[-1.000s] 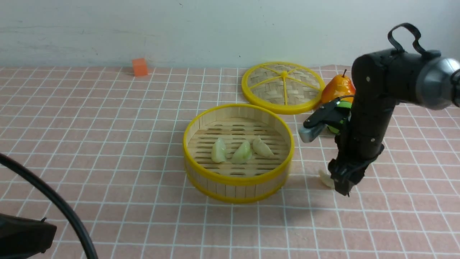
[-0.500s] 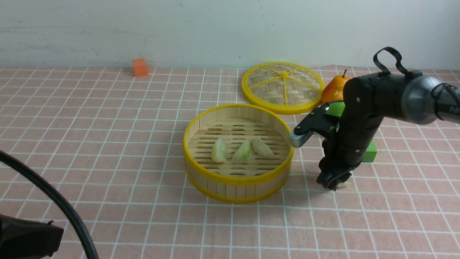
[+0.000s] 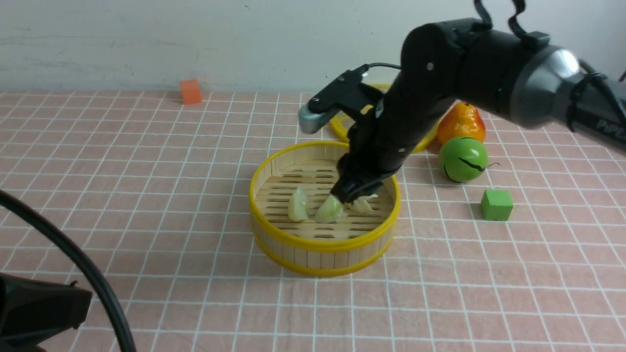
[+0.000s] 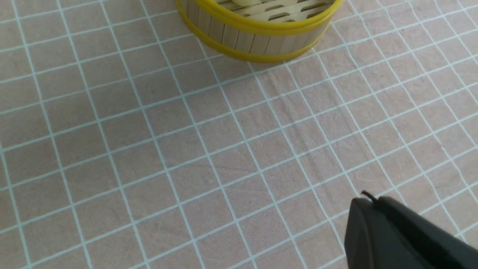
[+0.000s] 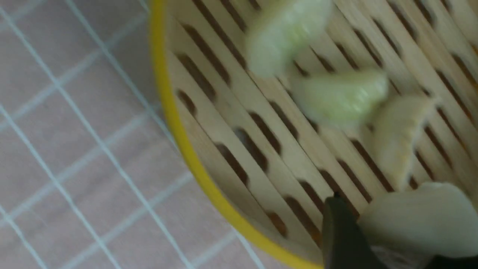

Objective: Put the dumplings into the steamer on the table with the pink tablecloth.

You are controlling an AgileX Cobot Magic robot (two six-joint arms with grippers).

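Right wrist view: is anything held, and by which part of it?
Yes: the right tool holds a pale cream, crescent-shaped dumpling over the round bamboo steamer. Which part is gripped cannot be told exactly; one broad side faces the camera.

Through your left wrist camera, you're looking down at the pink tablecloth (image 4: 239, 157), its pale grid lines crossing and slight wrinkles running through the cloth. You're seeing only part of the steamer (image 4: 269, 41), which is standing upright on the cloth, its yellow rims circling the pale slatted wall. Inside, you're catching a bit of the slotted floor and a sliver of one pale dumpling (image 4: 247, 2) resting there. You're also getting the dark tip of your left gripper (image 4: 368, 198), hovering well apart from the steamer, its jaws shut.
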